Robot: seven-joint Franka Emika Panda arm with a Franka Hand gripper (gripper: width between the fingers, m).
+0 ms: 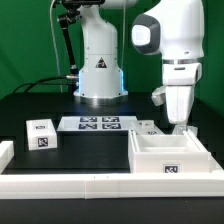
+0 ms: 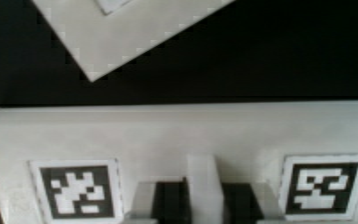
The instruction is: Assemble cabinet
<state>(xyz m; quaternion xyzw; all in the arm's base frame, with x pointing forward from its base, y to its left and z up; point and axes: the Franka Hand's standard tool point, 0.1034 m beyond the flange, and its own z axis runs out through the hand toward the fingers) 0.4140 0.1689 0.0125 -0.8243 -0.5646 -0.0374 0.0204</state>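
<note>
Two black-and-white tags showed up close in the wrist view. They sat on the white cabinet, right under the gripper. Only the exterior view showed the whole box, with the gripper low beside one wall. It also showed a small block well away from the gripper. The gripper was nearly closed, and it most likely held something. If it came down crooked, it might bump the wall and shove the cabinet.
</note>
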